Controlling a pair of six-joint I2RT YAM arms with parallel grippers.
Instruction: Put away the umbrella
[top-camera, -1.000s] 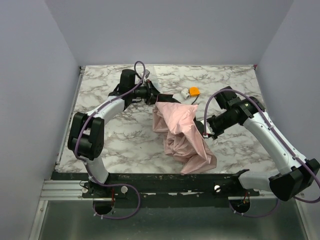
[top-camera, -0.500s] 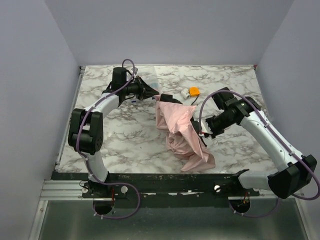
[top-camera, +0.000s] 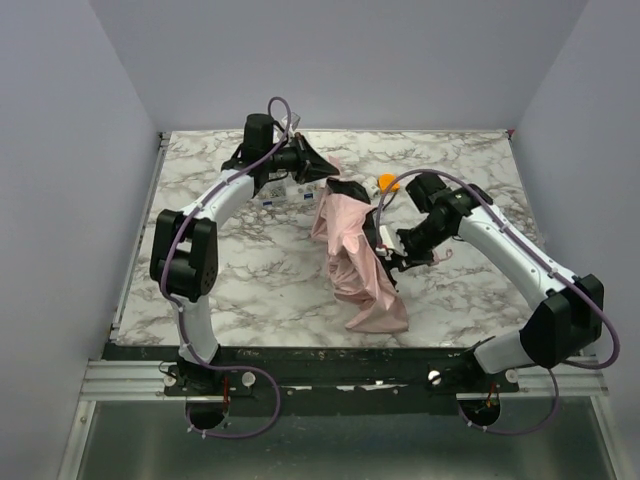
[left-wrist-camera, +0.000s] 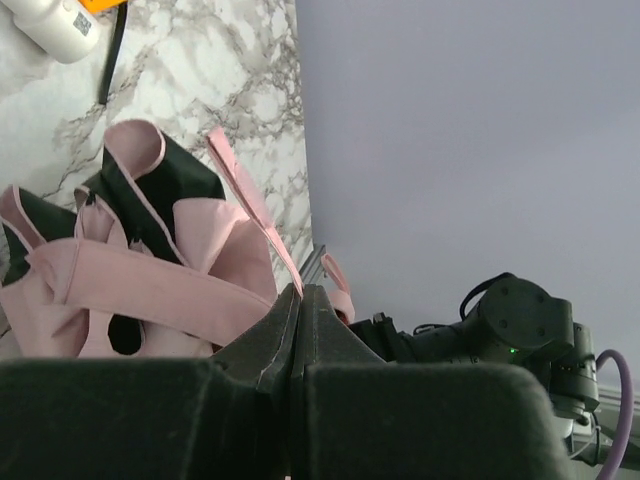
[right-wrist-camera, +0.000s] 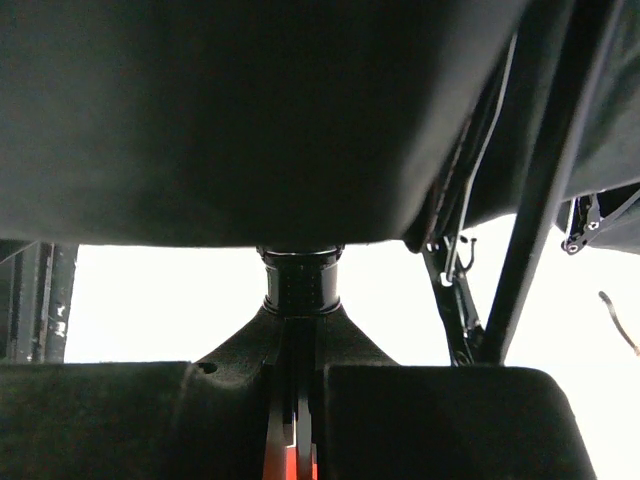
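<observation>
The pale pink umbrella (top-camera: 356, 258) is held up, crumpled in a narrow bundle, over the middle of the marble table (top-camera: 230, 280). My left gripper (top-camera: 332, 178) is at its far end, shut on a thin pink strap (left-wrist-camera: 245, 195) that comes out between the jaw tips; the left wrist view shows pink folds with a dark lining (left-wrist-camera: 150, 270). My right gripper (top-camera: 388, 252) presses in from the right side, shut on the umbrella's black shaft (right-wrist-camera: 300, 282). The dark underside of the canopy (right-wrist-camera: 250, 100) and thin metal ribs (right-wrist-camera: 530, 200) fill the right wrist view.
A small white bottle and an orange gadget (top-camera: 385, 182) lie on the table just beyond the umbrella, between the two grippers, and show in the left wrist view's top left corner (left-wrist-camera: 60, 20). Grey walls close the table at the left, back and right.
The left gripper has swung towards the back with the strap. The right gripper has come down lower. The fabric has gathered into a narrower bundle.
</observation>
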